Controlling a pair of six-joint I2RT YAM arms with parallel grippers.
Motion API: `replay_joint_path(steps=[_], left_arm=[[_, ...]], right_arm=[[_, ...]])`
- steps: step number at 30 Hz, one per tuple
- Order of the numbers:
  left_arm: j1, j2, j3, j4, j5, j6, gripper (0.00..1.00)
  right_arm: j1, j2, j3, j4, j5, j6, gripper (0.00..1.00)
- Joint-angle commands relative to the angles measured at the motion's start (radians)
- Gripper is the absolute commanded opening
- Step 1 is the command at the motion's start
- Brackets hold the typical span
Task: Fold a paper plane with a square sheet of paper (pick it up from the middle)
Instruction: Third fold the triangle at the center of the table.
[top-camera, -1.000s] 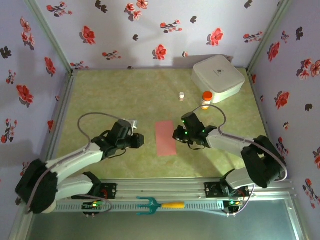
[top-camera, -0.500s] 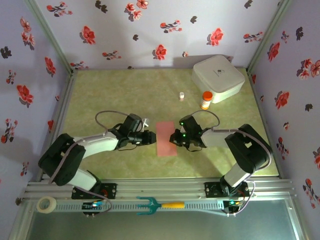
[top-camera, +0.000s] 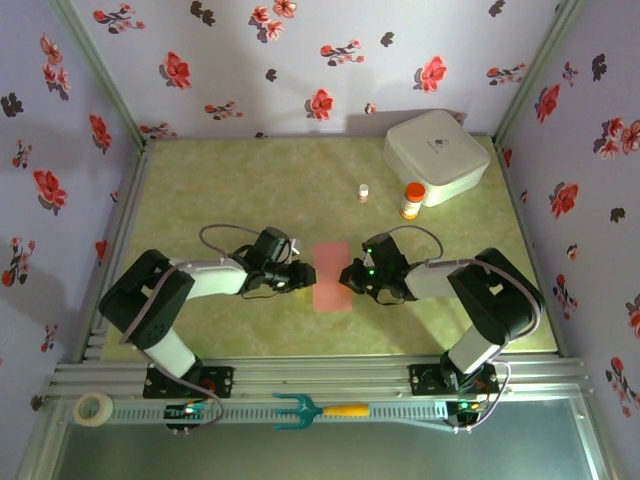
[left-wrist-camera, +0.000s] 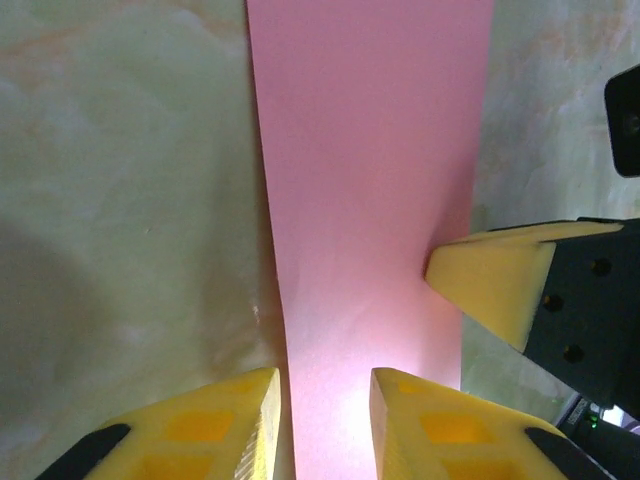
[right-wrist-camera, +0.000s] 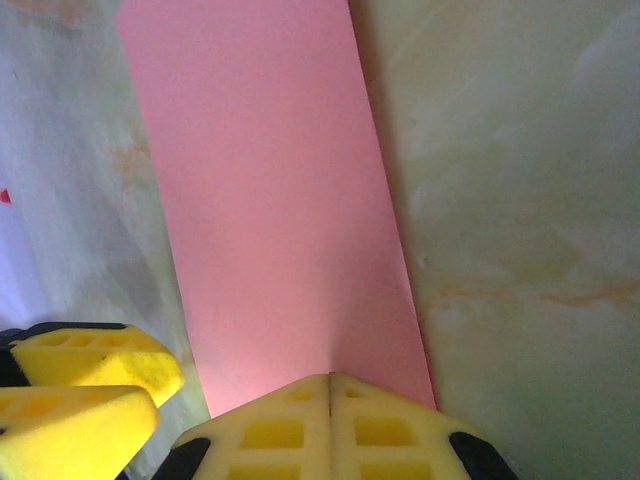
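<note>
Top external view first: the paper (top-camera: 331, 277) lies flat on the table (top-camera: 250, 190), midway between the two arms. It looks like a long pink strip rather than a square, so I'd guess it is already folded in half. It has hardly moved in the last second. What has changed is the left gripper (top-camera: 306, 277). A second ago it was well off to the left, and it has now swung in and reached the paper's left long edge, about halfway along. The right gripper (top-camera: 347, 278) was already just beside the opposite edge and has only nudged in closer. The two now face each other across the strip.

From the left wrist, the left fingers (left-wrist-camera: 230, 425) stand apart with a narrow gap. The paper's edge runs into that gap, lifted a little off the table, but nothing is pinched. From the right wrist, the right fingers (right-wrist-camera: 300, 425) are pressed tight together, with their joint tip resting on the paper's near edge. I can't tell whether any paper is caught between them.

To my eye the right side is pinning the strip while the left lines up for a grip. The mid-edge pickup looks about to start, and the plane's folds are still mostly ahead.
</note>
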Motion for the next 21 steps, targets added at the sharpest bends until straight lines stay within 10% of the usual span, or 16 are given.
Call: replay_joint_path(steps=[1, 21], left_arm=[[0.007, 0.034, 0.021, 0.056, 0.052, -0.034, 0.28], [0.013, 0.026, 0.052, -0.092, 0.003, -0.002, 0.32]], right_arm=[[-0.003, 0.031, -0.036, -0.066, 0.042, 0.017, 0.02], [-0.003, 0.039, -0.036, -0.061, 0.047, 0.023, 0.02]])
